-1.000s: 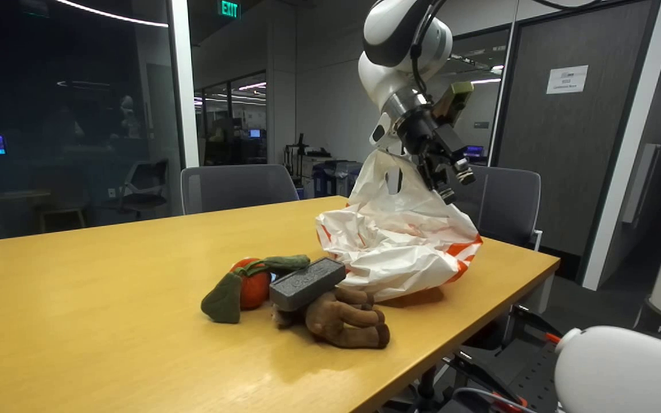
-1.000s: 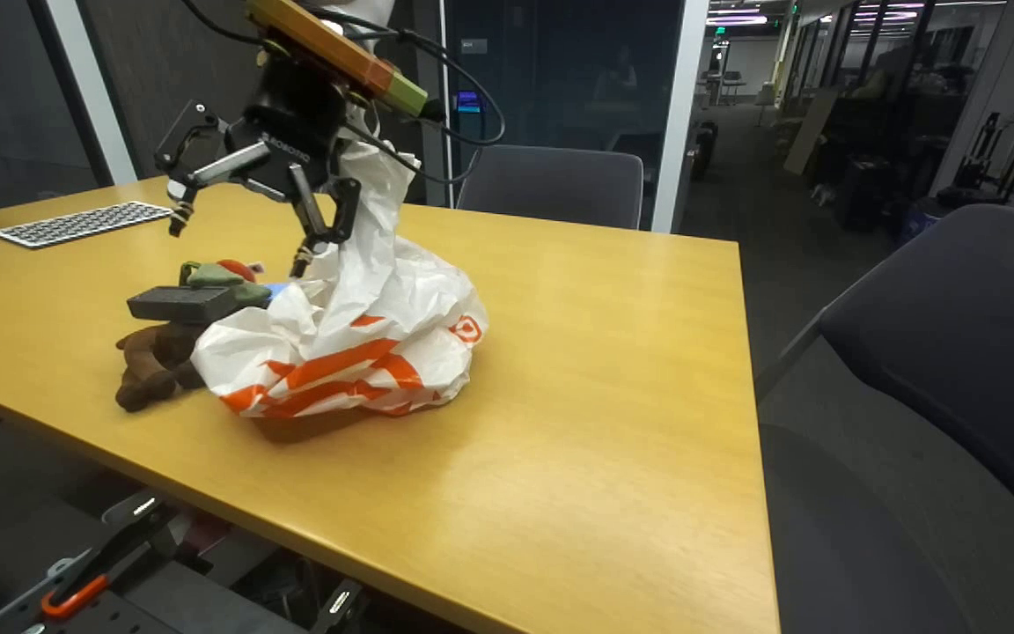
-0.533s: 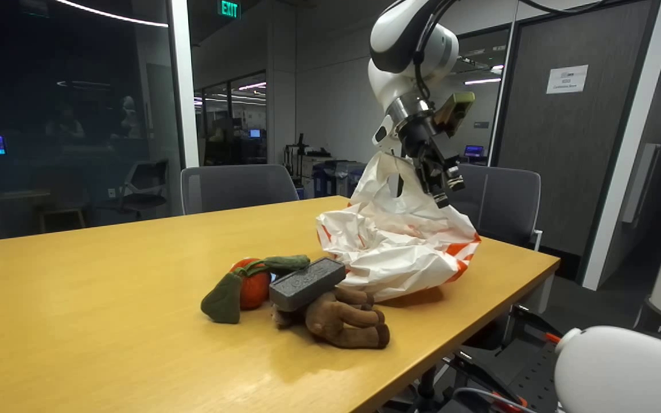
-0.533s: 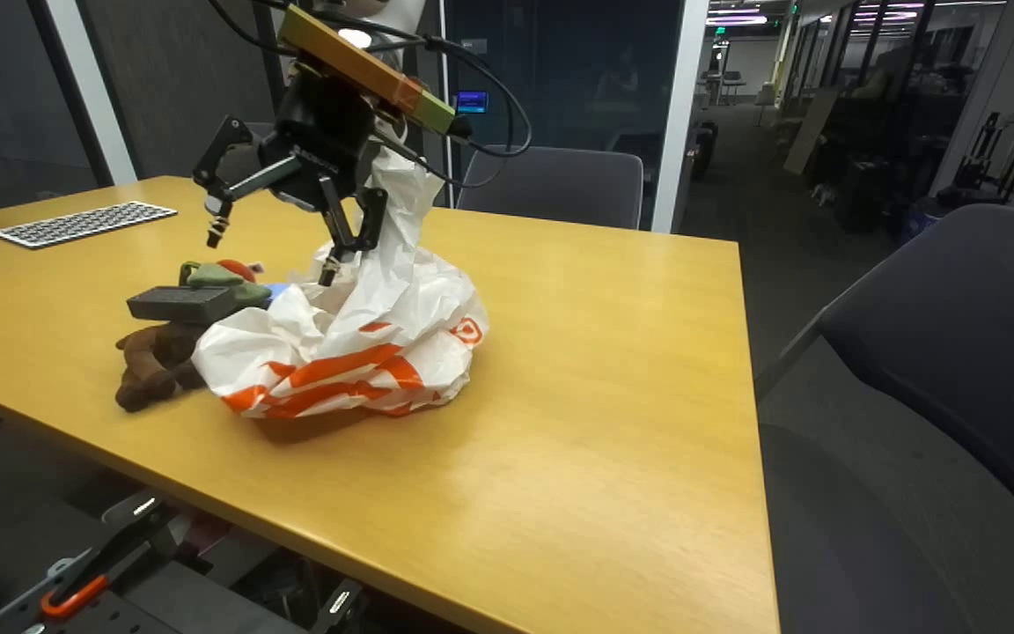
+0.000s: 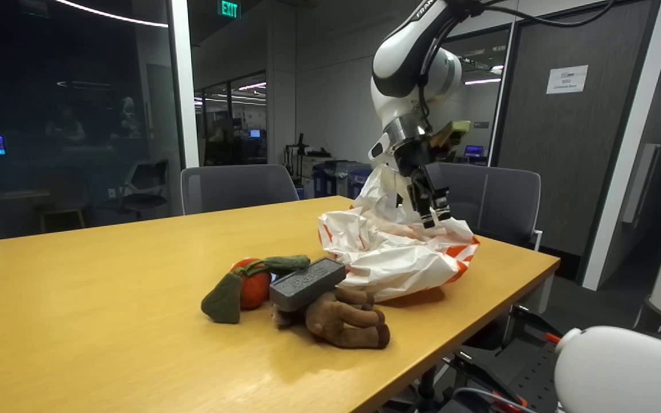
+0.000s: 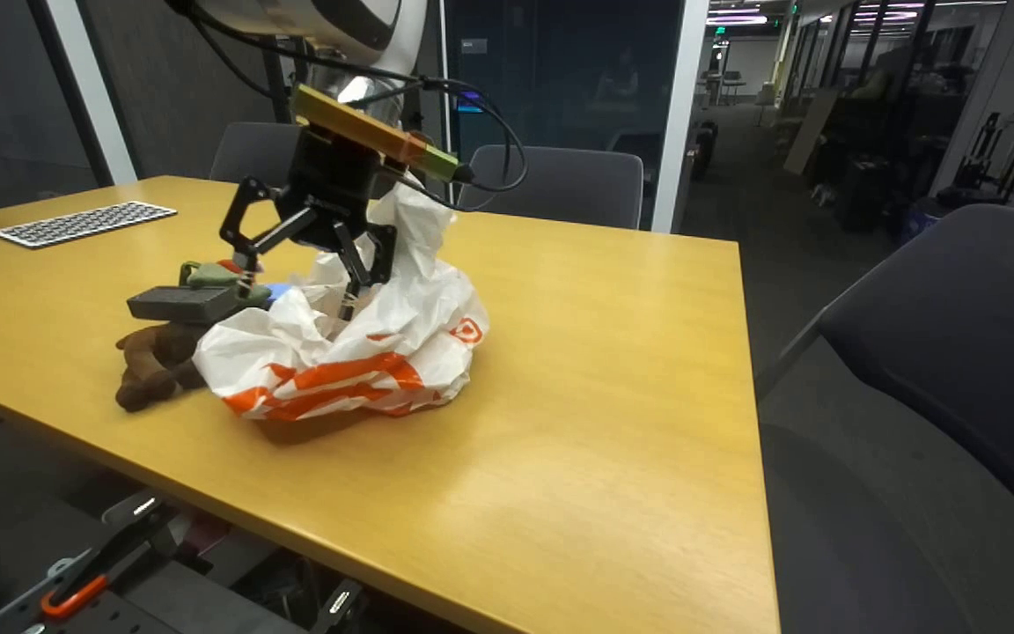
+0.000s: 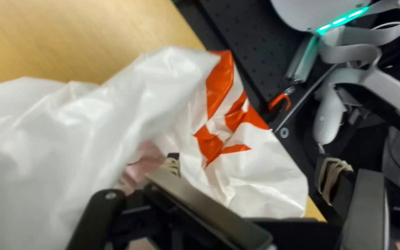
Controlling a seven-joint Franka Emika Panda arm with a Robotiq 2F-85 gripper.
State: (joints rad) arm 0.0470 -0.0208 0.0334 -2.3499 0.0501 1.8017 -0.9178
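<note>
As I look across the yellow table, a crumpled white bag slumps on it, one end rising beside the claw, which hangs over the bag's mouth, spread wide and gripping nothing. One fingertip is at that mouth, whether touching plastic I can't tell, the other out past the bag's edge. Just beside the bag lies a brown plush toy with a grey block on top.
</note>
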